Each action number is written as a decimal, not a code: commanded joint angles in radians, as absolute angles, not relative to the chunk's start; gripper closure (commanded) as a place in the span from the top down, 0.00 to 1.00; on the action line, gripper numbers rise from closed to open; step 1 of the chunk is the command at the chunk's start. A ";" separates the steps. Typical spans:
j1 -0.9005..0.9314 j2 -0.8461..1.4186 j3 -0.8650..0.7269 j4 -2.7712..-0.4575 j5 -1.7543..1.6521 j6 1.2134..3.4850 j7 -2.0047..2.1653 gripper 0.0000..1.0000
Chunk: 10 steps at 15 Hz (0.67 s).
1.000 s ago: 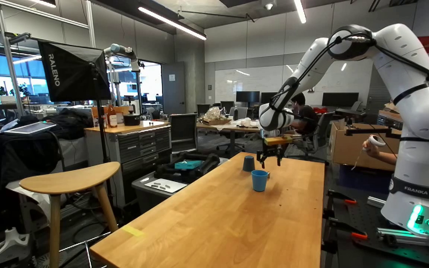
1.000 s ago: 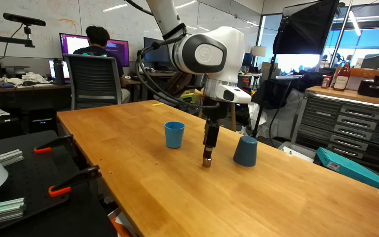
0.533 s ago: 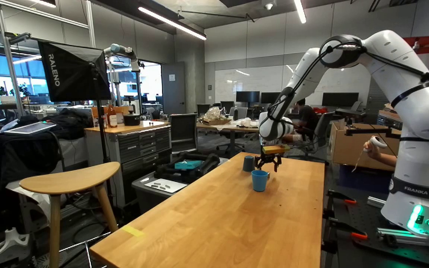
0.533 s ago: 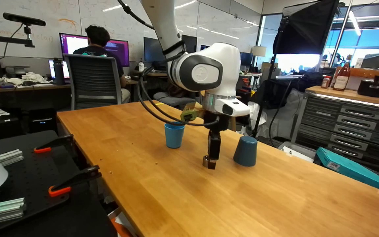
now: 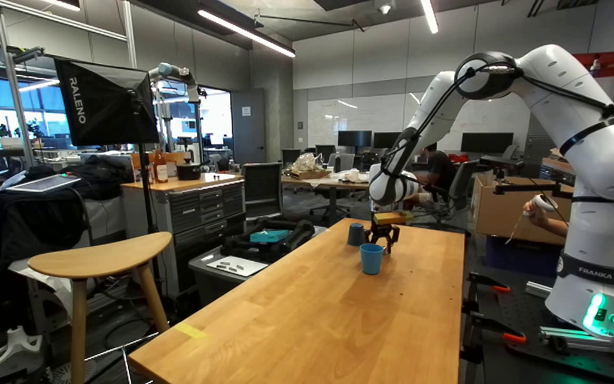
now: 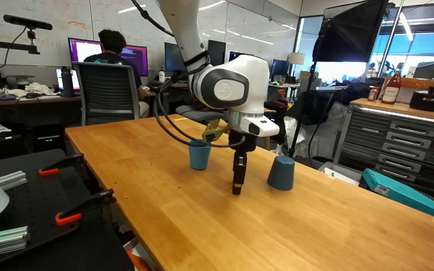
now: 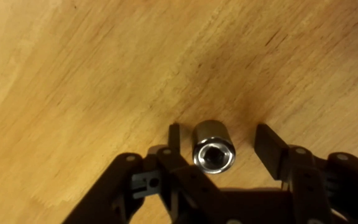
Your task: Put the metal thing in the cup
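Note:
The metal thing is a short, shiny metal socket (image 7: 213, 155) standing upright on the wooden table, its open top showing in the wrist view. My gripper (image 7: 218, 138) is open, with one finger on each side of the socket. A gap shows on both sides, narrower on the left. In an exterior view my fingertips (image 6: 236, 189) are down near the tabletop and hide the socket. In an exterior view the gripper (image 5: 380, 244) is just behind the cup. The blue cup (image 5: 371, 259) stands upright, open end up; it also shows in an exterior view (image 6: 199, 156), partly behind a cable.
A darker blue cup (image 6: 281, 173) stands upside down close to the gripper; it also shows in an exterior view (image 5: 356, 234). A cable loop (image 6: 171, 131) hangs from the arm by the upright cup. Black clamps (image 6: 89, 203) grip the table edge on the robot's side.
My gripper has come down to the tabletop and shifted slightly so that its fingers now straddle the socket. The socket, seen beside the fingertips before, is now hidden behind them. The cups have not moved.

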State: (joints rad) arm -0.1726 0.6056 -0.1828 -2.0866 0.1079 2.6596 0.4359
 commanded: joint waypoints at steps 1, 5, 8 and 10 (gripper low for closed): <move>-0.153 0.617 -0.208 -2.083 0.137 2.699 0.431 0.34; -0.154 0.573 -0.211 -2.106 0.129 2.664 0.413 0.07; -0.174 0.469 -0.188 -2.159 0.132 2.567 0.346 0.11; -0.171 0.387 -0.184 -2.201 0.124 2.507 0.308 0.11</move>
State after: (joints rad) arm -0.1718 0.5393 -0.1879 -2.1141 0.1103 2.5939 0.3825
